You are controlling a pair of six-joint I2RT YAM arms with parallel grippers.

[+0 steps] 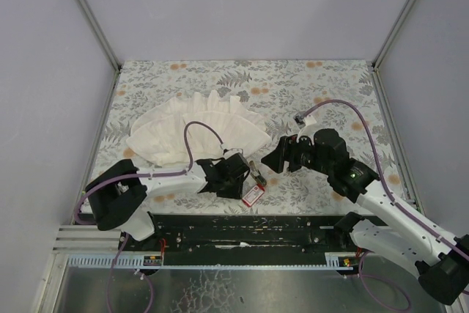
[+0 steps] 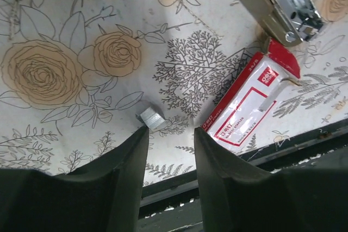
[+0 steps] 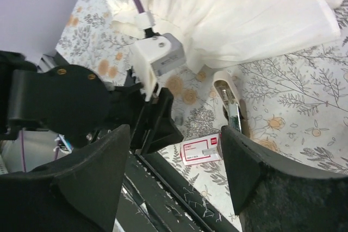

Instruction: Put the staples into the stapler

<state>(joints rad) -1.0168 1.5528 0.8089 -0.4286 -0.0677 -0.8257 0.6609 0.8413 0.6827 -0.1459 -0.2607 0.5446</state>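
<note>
Near the front edge of the flowered counter [image 1: 330,93], a red staple box [image 2: 250,101] lay flat with its white label up, just to the right of the left hand [image 2: 169,131]. That hand hung low over the counter with its two dark fingers [image 2: 128,172] part way apart and nothing between them. A short silvery staple strip [image 2: 152,118] lay loose on the counter right at the tip of one finger, outside the gap; I could not tell whether it touched the finger. Just beyond the box's far end lay the small metal stapler [image 2: 285,4], its shiny top arm facing up, close to the box. Farther right, the right hand [image 3: 175,131] hovered above the counter with its fingers spread wide and empty, pointing toward the stapler and box. Behind them all, on the far left, lay a white pleated cloth [image 1: 198,130].
</note>
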